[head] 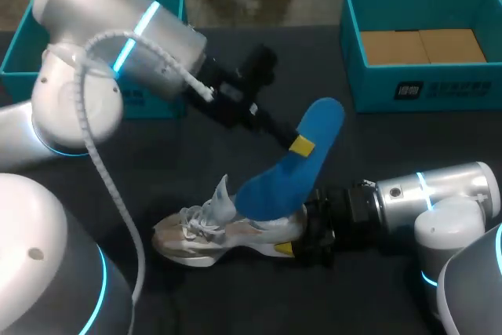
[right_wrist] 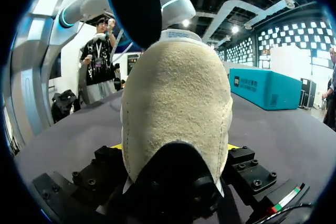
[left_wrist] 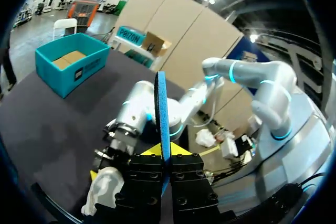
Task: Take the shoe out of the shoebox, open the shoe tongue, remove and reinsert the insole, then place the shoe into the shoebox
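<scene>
Far left, rear: teal cardboard box, partly hidden behind the left arm. Leave untouched.

Left gripper: fingers almost closed, pinching the blue foam insole on both faces near mid-length. In the left wrist view, insole seen edge-on, rising straight out of the gripper.

Insole position: slanted above the dark table, upper end free in the air, lower end at the shoe opening. Cannot tell whether that lower end sits inside.

Centre: white and beige laced trainer, resting on the table between the two boxes, toe to the left, tongue lifted.

Right gripper: fingers spread wide, pressed on both sides of the heel. Confirmed in the right wrist view, trainer filling the gap of the gripper.

Far right, rear: open teal shoebox with a brown card liner, well apart from the trainer.

Step in hand, as judged: insole handling. Withdrawal or reinsertion not determinable.

- Hold the heel firm against the table
- Move the insole along its own length, in line with the opening
- For reinsertion, lead with the lower end under the tongue and slide toward the toe
- Avoid twisting, since thin foam probably folds easily
- Regrip nearer the free end if the fingers meet the collar
</scene>
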Robot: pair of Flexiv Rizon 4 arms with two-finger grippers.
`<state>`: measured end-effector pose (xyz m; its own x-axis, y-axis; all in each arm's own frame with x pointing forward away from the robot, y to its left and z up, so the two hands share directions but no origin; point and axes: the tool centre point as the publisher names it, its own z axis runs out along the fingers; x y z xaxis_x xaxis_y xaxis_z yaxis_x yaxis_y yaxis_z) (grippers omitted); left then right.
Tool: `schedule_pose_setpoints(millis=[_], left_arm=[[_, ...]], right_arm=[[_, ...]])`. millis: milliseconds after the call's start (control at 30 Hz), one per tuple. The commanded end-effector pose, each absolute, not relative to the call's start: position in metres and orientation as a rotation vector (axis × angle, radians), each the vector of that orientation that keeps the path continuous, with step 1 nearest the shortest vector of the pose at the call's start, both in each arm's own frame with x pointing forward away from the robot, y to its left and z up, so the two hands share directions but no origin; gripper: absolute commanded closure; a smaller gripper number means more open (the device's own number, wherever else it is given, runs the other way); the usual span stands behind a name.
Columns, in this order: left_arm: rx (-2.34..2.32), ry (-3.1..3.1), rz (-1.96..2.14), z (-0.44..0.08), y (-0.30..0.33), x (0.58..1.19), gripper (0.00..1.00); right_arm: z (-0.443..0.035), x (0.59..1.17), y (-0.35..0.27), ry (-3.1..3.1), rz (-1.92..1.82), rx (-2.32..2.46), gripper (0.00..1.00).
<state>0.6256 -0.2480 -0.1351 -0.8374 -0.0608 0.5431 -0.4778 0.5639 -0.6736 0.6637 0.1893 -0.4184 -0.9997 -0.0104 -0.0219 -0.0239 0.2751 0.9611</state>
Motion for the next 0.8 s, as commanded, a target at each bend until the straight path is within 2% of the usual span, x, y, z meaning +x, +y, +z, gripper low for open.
schedule_pose_setpoints(millis=[33, 100, 633, 800], left_arm=[[0.44, -2.387, 1.316, -0.109, -0.232, 0.612, 1.0], [0.42, -2.397, 1.385, -0.096, -0.229, 0.607, 1.0], [0.42, -2.397, 1.385, -0.096, -0.229, 0.607, 1.0], [0.577, -2.284, 1.45, -0.087, -0.222, 0.617, 1.0]], right_arm=[[-0.417, 0.663, 0.19, 2.507, 1.876, -0.034, 1.0], [-0.417, 0.663, 0.19, 2.507, 1.876, -0.034, 1.0], [-0.417, 0.663, 0.19, 2.507, 1.876, -0.034, 1.0], [-0.417, 0.663, 0.19, 2.507, 1.876, -0.034, 1.0]])
